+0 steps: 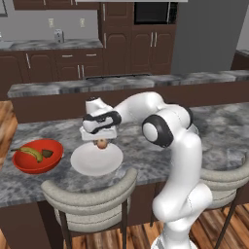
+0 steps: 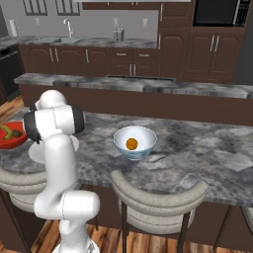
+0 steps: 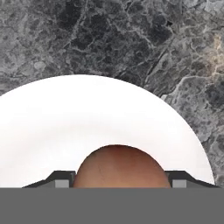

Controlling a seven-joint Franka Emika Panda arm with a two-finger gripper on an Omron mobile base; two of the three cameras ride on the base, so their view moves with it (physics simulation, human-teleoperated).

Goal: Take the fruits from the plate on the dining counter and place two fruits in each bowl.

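Red bowl (image 1: 37,156): banana (image 1: 31,153) plus dark green fruit (image 1: 47,153), done. White-blue bowl (image 2: 135,142): orange (image 2: 131,144) only. Apple (image 1: 101,143) last, between gripper (image 1: 101,142) tips over plate (image 1: 96,159); clamped or not, cannot tell.

Stools: two padded grey stools (image 1: 92,202) (image 2: 158,200) with curved backs stood tucked against the near side.
Back cabinets: dark brown cabinets (image 1: 68,65) ran along the far wall.
Sink: a tap (image 2: 67,27) rose over the far grey top.
Oven: a black built-in oven (image 1: 154,12) sat high up.
Floor: wood-plank floor (image 1: 214,228) showed below.
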